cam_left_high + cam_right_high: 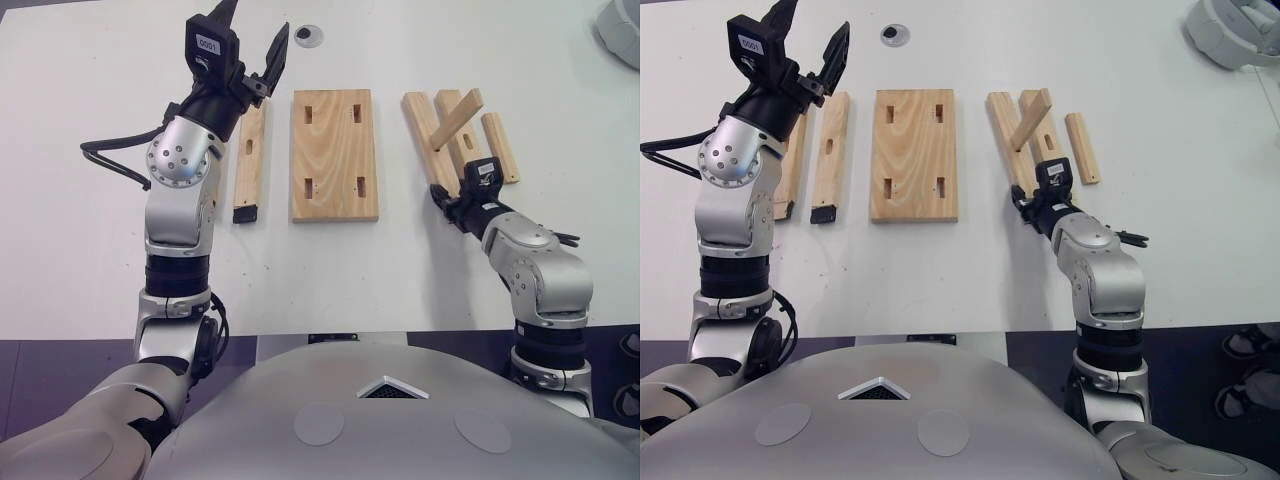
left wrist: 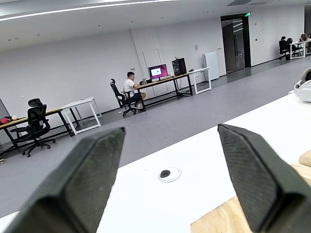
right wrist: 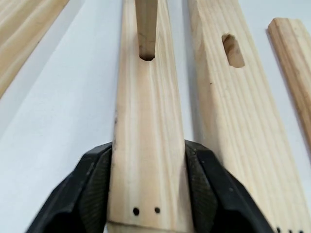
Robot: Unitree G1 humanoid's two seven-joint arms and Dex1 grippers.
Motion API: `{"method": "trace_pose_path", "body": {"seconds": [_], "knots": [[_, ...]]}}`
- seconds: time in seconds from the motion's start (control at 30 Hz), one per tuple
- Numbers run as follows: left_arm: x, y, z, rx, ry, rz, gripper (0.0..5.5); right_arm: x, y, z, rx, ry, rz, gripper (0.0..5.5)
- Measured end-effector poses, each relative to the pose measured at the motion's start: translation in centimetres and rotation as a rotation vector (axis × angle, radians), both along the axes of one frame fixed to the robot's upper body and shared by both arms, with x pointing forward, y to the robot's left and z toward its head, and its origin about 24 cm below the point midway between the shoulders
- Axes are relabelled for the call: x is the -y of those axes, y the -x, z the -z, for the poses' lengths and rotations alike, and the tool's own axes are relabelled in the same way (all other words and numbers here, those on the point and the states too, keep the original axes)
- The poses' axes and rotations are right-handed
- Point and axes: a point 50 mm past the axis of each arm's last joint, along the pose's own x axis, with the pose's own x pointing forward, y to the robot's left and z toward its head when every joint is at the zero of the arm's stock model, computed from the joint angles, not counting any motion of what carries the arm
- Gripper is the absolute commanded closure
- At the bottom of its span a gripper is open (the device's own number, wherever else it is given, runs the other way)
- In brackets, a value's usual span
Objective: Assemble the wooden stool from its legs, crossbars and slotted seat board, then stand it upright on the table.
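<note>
- left eye view: the left tool [image 1: 255, 30] hangs high over the desk [image 1: 80, 250], spread wide and empty. a leg [image 1: 250, 155] lies below it, and the seat [image 1: 335, 155] lies flat just off its right side. the right tool [image 1: 450, 198] is clamped on the near end of the held leg [image 1: 418, 120]. ahead of it a crossbar [image 1: 457, 118] sticks up at a tilt, and a short bar [image 1: 500, 147] lies flat to its right.
- right eye view: same layout; a second leg [image 1: 792, 170] lies under the left tool's arm.
- left wrist view: the fingers [image 2: 87, 184] stand far apart with nothing between them. beyond them is bare desk with a grommet [image 2: 169, 174].
- right wrist view: the pads [image 3: 95, 194] press both narrow sides of the held leg. ahead of the tool, the crossbar sits in that leg's slot. a spare leg [image 3: 233, 97] lies just beside, its slot open.
- handling, as a judgement: the wood looks stiff and light, but its smooth faces could twist in a two-finger pinch. gripping across the narrow sides suits it, nearer the slot when pressing joints. the tilted crossbar seems loosely seated and may drop out if the leg tips.
</note>
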Motion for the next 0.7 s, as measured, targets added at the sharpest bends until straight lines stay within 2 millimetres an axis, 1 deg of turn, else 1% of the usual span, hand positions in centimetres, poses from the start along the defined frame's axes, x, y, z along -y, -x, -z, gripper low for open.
{"method": "trace_pose_path", "body": {"seconds": [0.1,0.13,0.2,0.23,0.27,0.3,0.37,0.4,0.43,0.5,0.57,0.63,0.7], "knots": [[0.0,0.0,0.0,0.000,0.000,-0.001,2.00,-0.1,-0.2,0.0,0.024,0.020,-0.007,3.43],[0.0,0.0,0.0,0.000,0.002,0.000,2.00,0.0,-0.4,-0.1,0.062,0.029,-0.010,3.43],[0.2,0.0,0.1,-0.008,0.032,0.004,2.00,-0.2,-1.1,-1.2,0.188,0.026,-0.034,3.43],[0.4,-0.1,0.1,-0.033,0.089,0.010,2.00,-0.4,-1.5,-1.9,0.269,0.032,-0.054,3.43],[0.5,-0.3,0.3,-0.095,0.201,0.028,2.00,-0.6,-1.9,-2.5,0.340,0.048,-0.084,3.43],[1.3,-0.5,0.2,-0.195,0.379,0.092,2.00,-1.0,-2.7,-3.7,0.450,0.050,-0.140,3.43],[2.8,-0.4,-0.5,-0.282,0.574,0.222,2.00,-1.6,-3.4,-5.1,0.561,0.042,-0.221,3.43],[3.8,-0.3,-1.2,-0.333,0.671,0.317,2.00,-1.9,-3.7,-5.5,0.607,0.031,-0.285,3.43],[4.1,-0.4,-1.7,-0.354,0.715,0.352,2.00,-2.1,-3.8,-5.7,0.628,0.019,-0.312,3.43],[3.8,-0.7,-2.2,-0.396,0.807,0.374,2.00,-2.3,-3.9,-5.9,0.665,0.000,-0.340,3.43],[3.1,-1.1,-2.8,-0.421,0.913,0.392,2.00,-2.6,-3.9,-6.6,0.727,-0.015,-0.367,3.43],[2.8,-1.1,-3.4,-0.439,1.027,0.436,2.00,-3.1,-3.9,-7.4,0.781,-0.063,-0.393,3.43],[2.3,-1.1,-3.8,-0.449,1.103,0.465,2.00,-3.6,-4.0,-8.6,0.843,-0.077,-0.426,3.43]]}}
